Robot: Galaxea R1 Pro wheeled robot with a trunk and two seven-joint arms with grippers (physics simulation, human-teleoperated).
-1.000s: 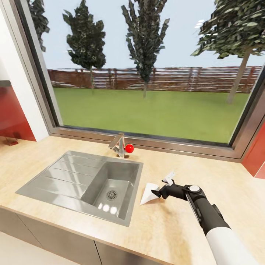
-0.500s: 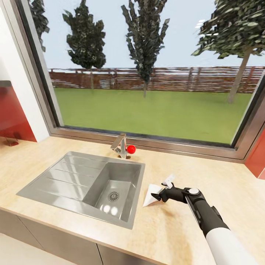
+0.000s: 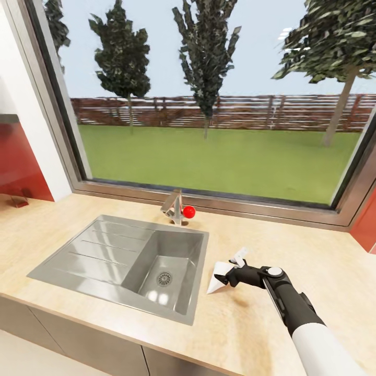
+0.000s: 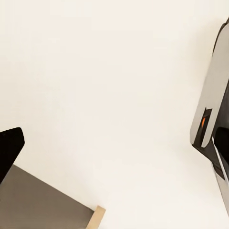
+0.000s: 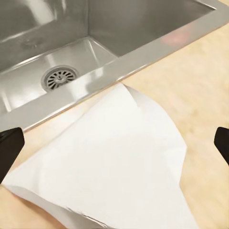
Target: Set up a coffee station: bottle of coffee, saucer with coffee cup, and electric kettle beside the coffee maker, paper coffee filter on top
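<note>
Paper coffee filter lay on the tan kitchen countertop beside the steel sink; right gripper spread wide around it; window behind.

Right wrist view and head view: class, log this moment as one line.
phase: filter pickup | right gripper: open at white paper cone filter | filter: on tan wood-look countertop, beside steel sink

You find no legible text, labels, brands, numbers or signs in any view; nothing here carries writing you can read.
</note>
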